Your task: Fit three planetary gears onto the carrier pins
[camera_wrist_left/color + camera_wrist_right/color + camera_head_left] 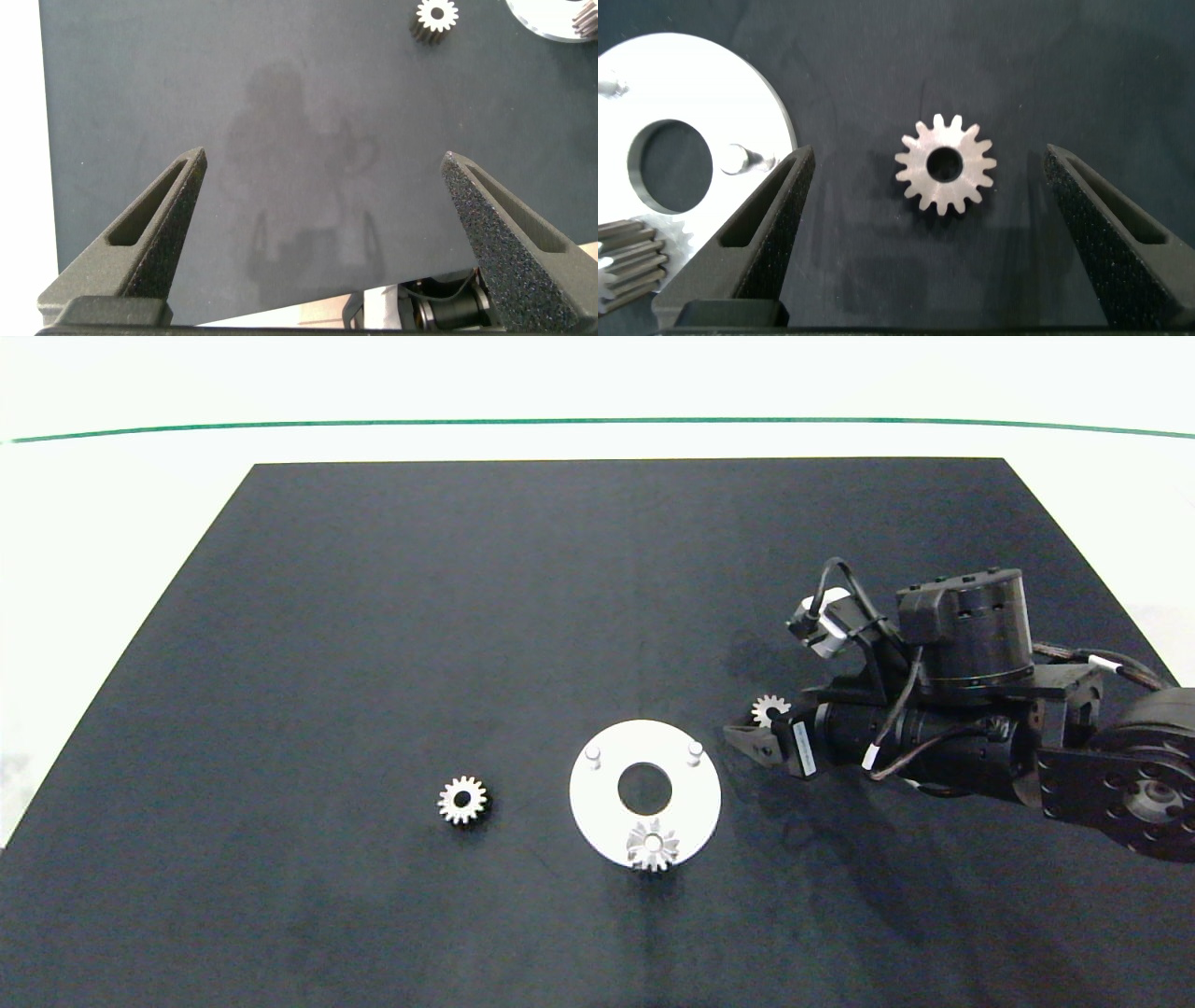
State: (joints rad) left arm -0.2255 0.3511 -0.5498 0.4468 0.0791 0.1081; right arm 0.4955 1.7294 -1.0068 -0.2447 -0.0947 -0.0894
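Right gripper [924, 187] jaws wide, straddling gear [945, 164] flat on worktop [373, 616] beside disc [597, 803]; left gripper [322, 187] jaws wide

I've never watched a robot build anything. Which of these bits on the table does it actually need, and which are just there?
Needed:
- gear on the disc's pin
- gear between the right gripper's open fingers
- loose gear
- white disc with two bare pins

Just there:
- black mat
- left gripper, open, idle
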